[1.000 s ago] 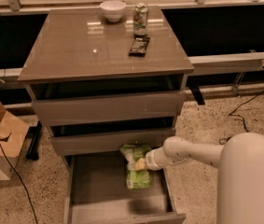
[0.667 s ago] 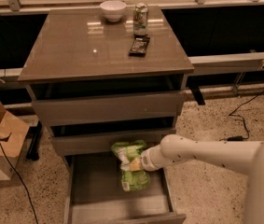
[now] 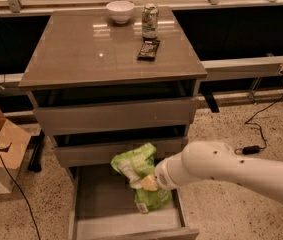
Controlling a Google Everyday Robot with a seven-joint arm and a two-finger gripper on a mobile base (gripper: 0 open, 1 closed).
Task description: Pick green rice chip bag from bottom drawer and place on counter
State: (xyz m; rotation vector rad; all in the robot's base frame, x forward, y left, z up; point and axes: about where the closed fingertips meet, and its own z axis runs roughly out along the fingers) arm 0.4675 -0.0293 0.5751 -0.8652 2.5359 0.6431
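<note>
You're about halfway. The bag (image 3: 133,165) is in the gripper (image 3: 148,183), which has closed on the bag's middle. The bag stands upright over the right half of the open drawer (image 3: 97,196). Its crumpled top reaches up in front of the middle drawer (image 3: 91,154), and its lower end hangs well above the drawer floor, near the right wall.

What's left is the bigger part: lift the bag clear of the drawer, carry it up past the two upper fronts and the overhang, and set it down on the counter (image 3: 91,54). The near and left parts of the counter are bare. A bowl (image 3: 120,10) and a can (image 3: 150,20) stand at the far edge, and a dark bar (image 3: 148,49) lies just near of the can, so I'd judge the near left part the safer spot.

The arm (image 3: 231,171) comes in from the right, low and nearly level, with its wrist over the drawer's right wall and the gripper pointing mostly down, tilted left, into the bag. From here you'd need to pull out toward the near side before rising further, or the bag may catch on the drawer fronts.
</note>
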